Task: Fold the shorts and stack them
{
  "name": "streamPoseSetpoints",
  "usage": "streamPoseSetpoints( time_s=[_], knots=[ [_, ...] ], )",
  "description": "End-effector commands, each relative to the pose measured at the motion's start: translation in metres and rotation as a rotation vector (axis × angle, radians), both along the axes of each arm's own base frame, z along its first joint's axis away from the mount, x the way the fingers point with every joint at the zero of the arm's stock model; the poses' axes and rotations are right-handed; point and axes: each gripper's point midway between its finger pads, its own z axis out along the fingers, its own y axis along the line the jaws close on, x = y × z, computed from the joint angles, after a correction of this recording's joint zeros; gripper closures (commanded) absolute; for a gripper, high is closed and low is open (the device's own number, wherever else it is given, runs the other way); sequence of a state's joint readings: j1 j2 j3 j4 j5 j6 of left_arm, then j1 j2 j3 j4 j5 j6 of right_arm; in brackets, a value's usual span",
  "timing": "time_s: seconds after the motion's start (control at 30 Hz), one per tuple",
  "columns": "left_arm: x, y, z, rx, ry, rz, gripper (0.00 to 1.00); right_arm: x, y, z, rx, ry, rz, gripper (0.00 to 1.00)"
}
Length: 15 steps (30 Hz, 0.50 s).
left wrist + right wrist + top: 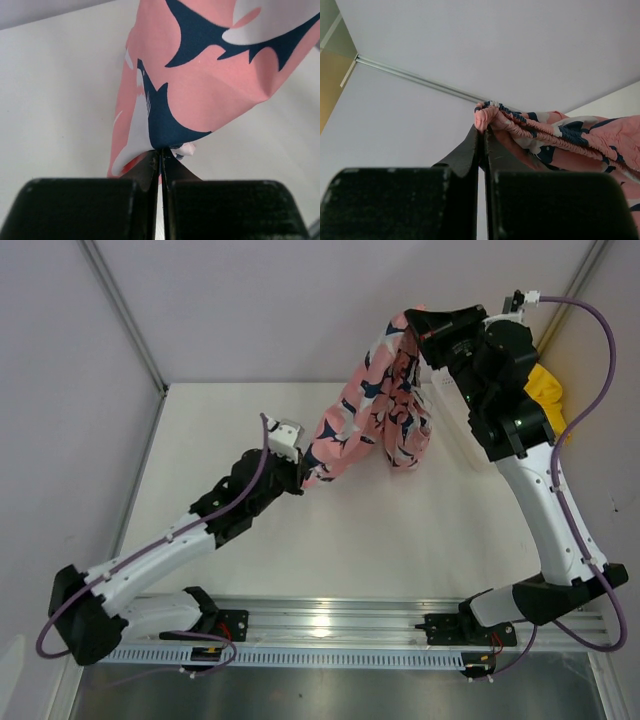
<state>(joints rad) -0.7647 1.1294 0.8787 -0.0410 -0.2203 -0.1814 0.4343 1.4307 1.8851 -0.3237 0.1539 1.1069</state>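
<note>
— Where are the pink shorts (pixel 372 410)?
— Strung between both grippers. The left gripper (pixel 302 478) is pinched tight on a fabric corner. The right gripper (pixel 422 332), held higher, is clamped on the gathered waistband.
— And the yellow shorts (pixel 546 390)?
— Just outside the right wrist (mostly hidden by the arm).

Upper right of the top view, the yellow shorts (pixel 548 390) show only as a sliver; the right arm (pixel 515 420) covers the rest. In the left wrist view the pink shorts (pixel 210 85) run off the top and right edges; in the right wrist view, off the right edge.
</note>
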Motion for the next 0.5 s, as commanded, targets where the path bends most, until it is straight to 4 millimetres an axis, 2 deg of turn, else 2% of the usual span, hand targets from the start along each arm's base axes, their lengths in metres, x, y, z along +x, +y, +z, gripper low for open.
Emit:
streamPoseSetpoints(
  time_s=[0.0, 0.07, 0.13, 0.2, 0.23, 0.27, 0.33, 0.37, 0.43, 0.47],
  knots=[
    [-0.029, 0.010, 0.061, -0.071, -0.073, -0.089, 1.00, -0.046, -0.016, 0.047, 0.050, -0.127, 0.027, 1.00],
    [-0.049, 0.014, 0.091, -0.094, -0.113, -0.156, 1.00, -0.065, -0.020, 0.060, 0.060, -0.168, 0.047, 1.00],
    [-0.065, 0.021, 0.107, -0.116, -0.125, -0.194, 1.00, -0.080, -0.022, 0.073, 0.072, -0.218, 0.066, 1.00],
    [-0.078, 0.028, 0.141, -0.165, -0.178, -0.211, 1.00, -0.102, -0.026, 0.089, 0.093, -0.279, 0.082, 1.00],
    [-0.087, 0.030, 0.148, -0.176, -0.185, -0.240, 1.00, -0.109, -0.031, 0.094, 0.091, -0.300, 0.070, 1.00],
    [-0.098, 0.039, 0.176, -0.220, -0.240, -0.242, 1.00, -0.123, -0.037, 0.103, 0.099, -0.330, 0.066, 1.00],
    [-0.107, 0.047, 0.186, -0.226, -0.244, -0.245, 1.00, -0.136, -0.042, 0.112, 0.097, -0.375, 0.056, 1.00],
    [-0.114, 0.055, 0.210, -0.251, -0.282, -0.240, 1.00, -0.142, -0.046, 0.116, 0.098, -0.392, 0.051, 1.00],
    [-0.116, 0.061, 0.211, -0.229, -0.260, -0.224, 1.00, -0.158, -0.055, 0.130, 0.107, -0.438, 0.041, 1.00],
    [-0.118, 0.072, 0.231, -0.247, -0.297, -0.186, 1.00, -0.163, -0.058, 0.133, 0.107, -0.449, 0.035, 1.00]
  ],
)
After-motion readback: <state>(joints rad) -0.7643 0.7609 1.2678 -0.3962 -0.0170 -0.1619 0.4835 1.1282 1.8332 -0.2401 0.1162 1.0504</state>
